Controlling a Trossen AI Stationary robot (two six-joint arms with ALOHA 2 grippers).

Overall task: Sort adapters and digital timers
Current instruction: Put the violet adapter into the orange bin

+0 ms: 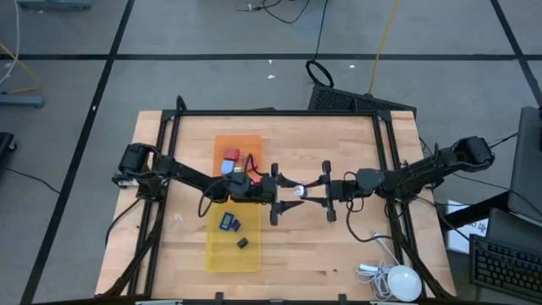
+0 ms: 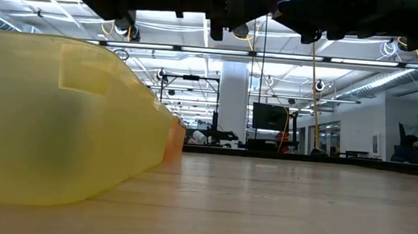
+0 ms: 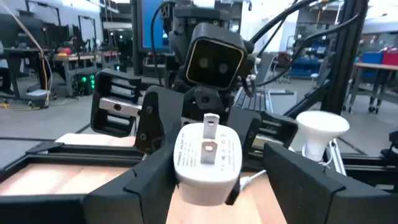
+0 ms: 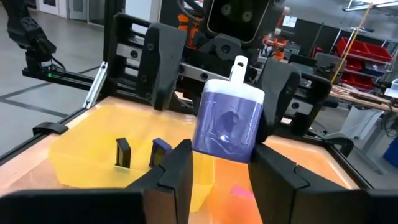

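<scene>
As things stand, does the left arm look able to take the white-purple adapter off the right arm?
Probably yes. The left tool already has its fingers on either side of the white-purple adapter, which the right tool grips between the two arms above the table. Nothing stands between them.

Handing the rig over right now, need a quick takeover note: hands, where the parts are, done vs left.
Left hand and right hand meet mid-table over a white-purple adapter. Both sets of fingers close around it: a handover in progress. The right is shut on it and carries it.
Orange tray: several adapters, red and light blue among them.
Yellow tray: three small items, one blue with a screen, one purple, one black.
Done: those parts sorted.
Left: finish the handover, then the adapter likely goes to the orange tray. White round device at the table edge, untouched.
</scene>
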